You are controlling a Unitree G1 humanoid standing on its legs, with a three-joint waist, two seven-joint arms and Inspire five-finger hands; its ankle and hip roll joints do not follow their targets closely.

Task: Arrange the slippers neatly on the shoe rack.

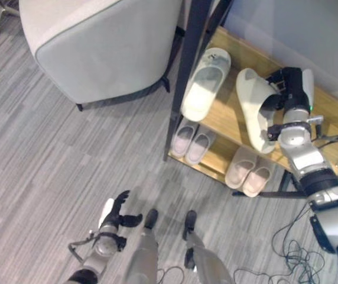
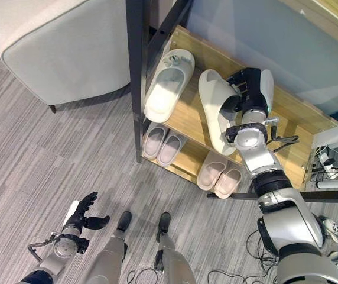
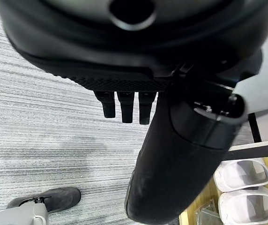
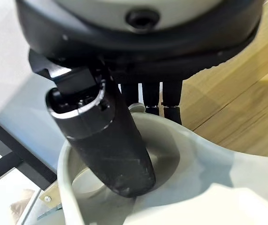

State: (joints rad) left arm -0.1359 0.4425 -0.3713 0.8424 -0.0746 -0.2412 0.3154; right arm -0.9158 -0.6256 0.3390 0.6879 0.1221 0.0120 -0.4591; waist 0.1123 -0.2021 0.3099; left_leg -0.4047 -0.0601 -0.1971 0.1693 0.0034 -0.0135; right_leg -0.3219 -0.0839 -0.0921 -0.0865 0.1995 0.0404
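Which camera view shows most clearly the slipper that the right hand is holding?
The right eye view: the whole held slipper shows above the upper shelf, gripped by the right hand. The left eye view shows it similarly. The right wrist view shows its inside, thumb within.

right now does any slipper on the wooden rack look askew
Yes. On the upper shelf the pale green slipper in the right hand is tipped on its side, not flat like its mate. Both pink pairs below sit neatly.
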